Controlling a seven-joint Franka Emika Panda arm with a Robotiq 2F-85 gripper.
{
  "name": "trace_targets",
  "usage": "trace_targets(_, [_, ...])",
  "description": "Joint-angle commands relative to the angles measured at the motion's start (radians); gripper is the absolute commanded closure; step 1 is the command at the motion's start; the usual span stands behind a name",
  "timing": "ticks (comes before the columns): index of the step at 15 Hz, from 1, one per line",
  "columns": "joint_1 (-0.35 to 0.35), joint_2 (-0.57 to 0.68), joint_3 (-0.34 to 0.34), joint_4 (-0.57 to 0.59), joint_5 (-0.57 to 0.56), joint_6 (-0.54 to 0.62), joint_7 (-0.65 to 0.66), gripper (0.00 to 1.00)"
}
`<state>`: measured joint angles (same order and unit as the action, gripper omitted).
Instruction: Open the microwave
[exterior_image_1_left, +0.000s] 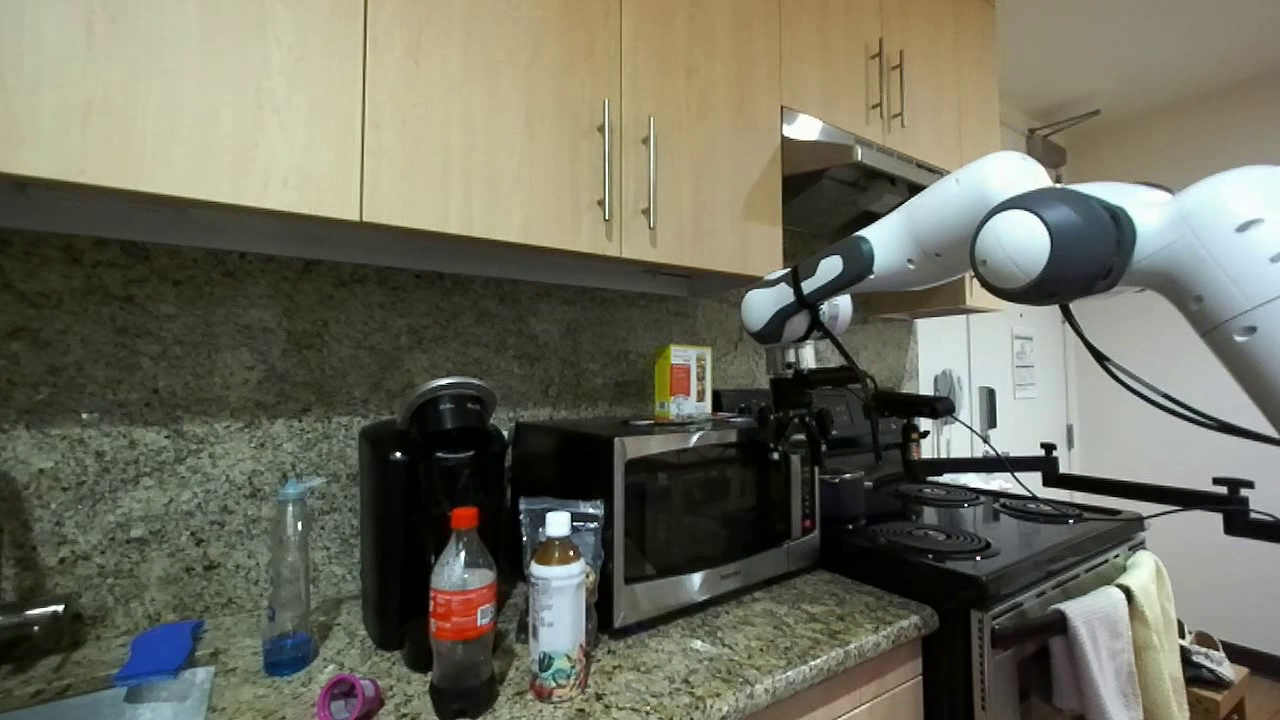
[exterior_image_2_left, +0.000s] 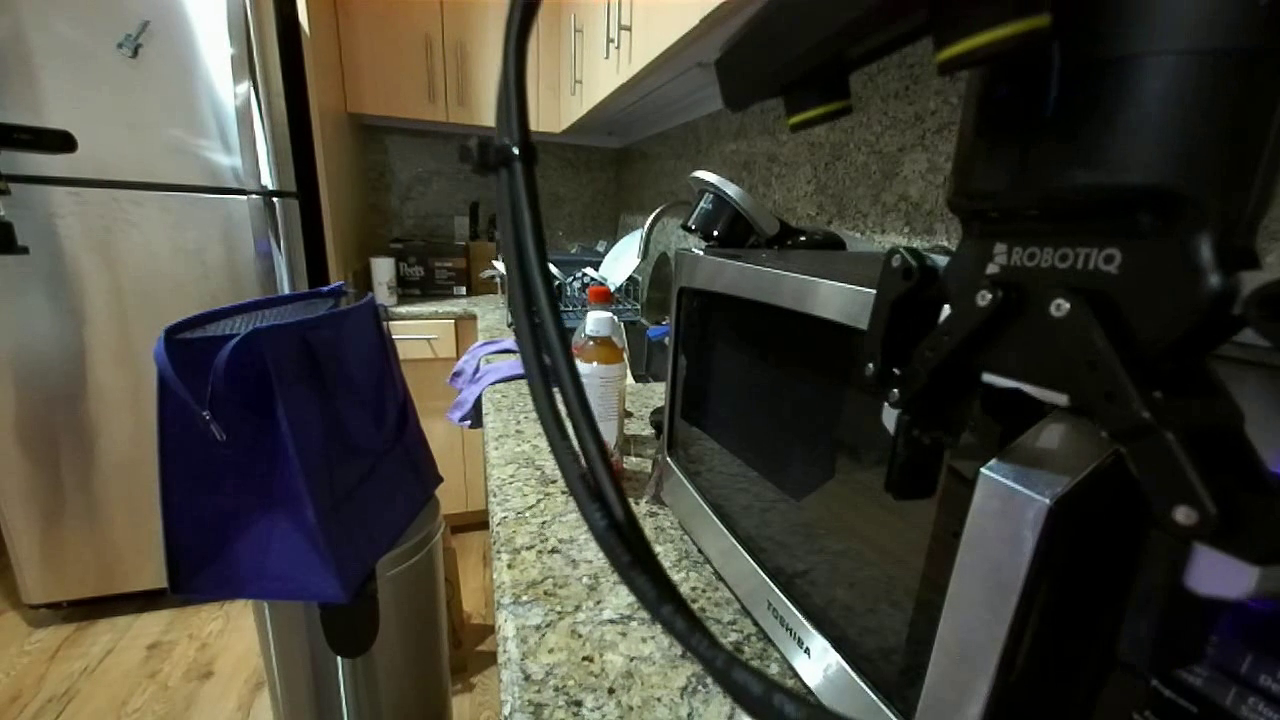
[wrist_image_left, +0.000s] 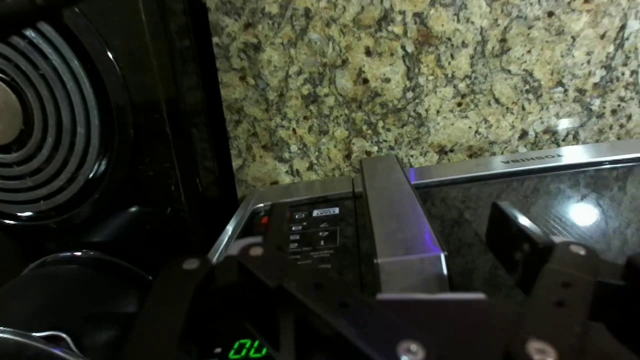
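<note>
The Toshiba microwave (exterior_image_1_left: 690, 515) stood on the granite surface (exterior_image_1_left: 770, 640), between the black coffee maker (exterior_image_1_left: 430, 520) and the coil-burner stove (exterior_image_1_left: 960, 560), with its door (exterior_image_2_left: 790, 430) closed. The claw (wrist_image_left: 395, 232) pointed down at the upper end of the door's handle (wrist_image_left: 402, 215); it was released, its 2 fingers (wrist_image_left: 515, 237) parted, 1 over the dark window (wrist_image_left: 555, 205) and the other over the control panel (wrist_image_left: 320, 242). In the wrist view a gap showed between the steel handle and each finger; how deep the fingertips reached alongside it could not be told. The white robot arm (exterior_image_1_left: 930, 230) extended above the stove.

A yellow carton (exterior_image_1_left: 683, 385) sat upright on top of the microwave. Near the microwave's coffee-maker end, a white-capped bottle (exterior_image_1_left: 558, 620) with a leaf-patterned label stood in front of a silver pouch (exterior_image_1_left: 588, 530), and just beside that bottle stood a red-capped soda bottle (exterior_image_1_left: 463, 610). A clear bottle (exterior_image_1_left: 289, 590) holding a little blue liquid stood farther along, and a magenta cup (exterior_image_1_left: 370, 697) lay on its side near it. 2 towels (exterior_image_1_left: 1095, 650) hung from the oven handle (exterior_image_1_left: 1030, 630). In an exterior view, a dark-blue tote bag (exterior_image_2_left: 280, 450) rested on a stainless-steel trash can (exterior_image_2_left: 410, 620) near the refrigerator (exterior_image_2_left: 120, 380).
</note>
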<state>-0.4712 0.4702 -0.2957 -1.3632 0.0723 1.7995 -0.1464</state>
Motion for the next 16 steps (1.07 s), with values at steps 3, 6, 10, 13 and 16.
trace_targets(3, [-0.013,-0.036,0.01,-0.032,0.055,0.125,-0.027,0.26])
trace_targets(6, [-0.012,-0.054,0.009,-0.052,0.059,0.134,-0.038,0.46])
trace_targets(10, [-0.02,-0.059,0.015,-0.046,0.067,0.118,-0.026,0.73])
trace_targets(13, [-0.024,-0.058,0.009,-0.032,0.071,0.058,-0.014,0.89])
trace_targets(16, [-0.039,-0.067,0.007,-0.033,0.091,0.021,-0.017,0.86])
